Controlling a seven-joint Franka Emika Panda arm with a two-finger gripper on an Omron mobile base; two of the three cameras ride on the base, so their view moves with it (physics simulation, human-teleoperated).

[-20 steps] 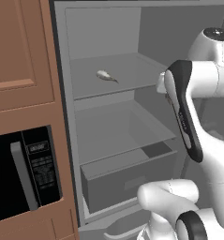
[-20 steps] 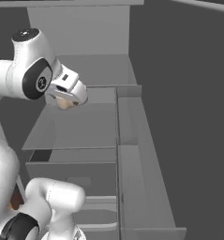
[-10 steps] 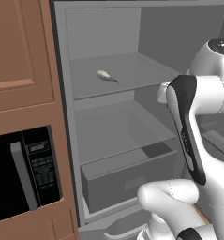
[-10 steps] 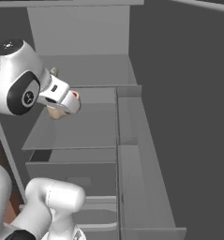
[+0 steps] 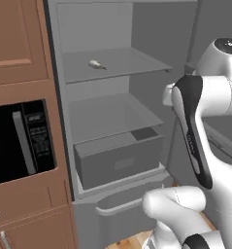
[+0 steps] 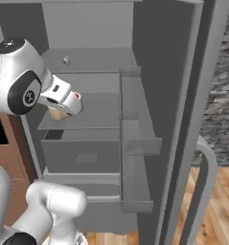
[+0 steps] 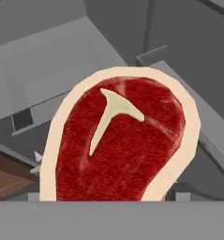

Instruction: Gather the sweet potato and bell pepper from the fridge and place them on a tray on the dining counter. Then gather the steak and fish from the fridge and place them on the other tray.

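A raw steak (image 7: 118, 145), red with a pale fat rim and a T-shaped bone, sits right in front of the hand camera. My gripper (image 6: 63, 107) is shut on it, in front of the open fridge (image 5: 112, 104) at middle-shelf height, where the steak (image 6: 56, 115) hangs below the white hand. The steak hides the fingertips. The small pale fish (image 5: 94, 64) lies on the upper fridge shelf, and from the right the fish (image 6: 66, 60) is well above and behind the hand. The sweet potato, bell pepper and trays are out of view.
A grey drawer (image 5: 120, 158) sits at the bottom of the fridge. The open fridge door (image 6: 192, 119) with its door shelves (image 6: 135, 139) stands to the right. A black microwave (image 5: 20, 141) is set in brown cabinets on the left. Wood floor lies below.
Both base views have shifted, so the camera has moved relative to the fridge. The hand, still holding the steak, has swung left and lower in the right base view.
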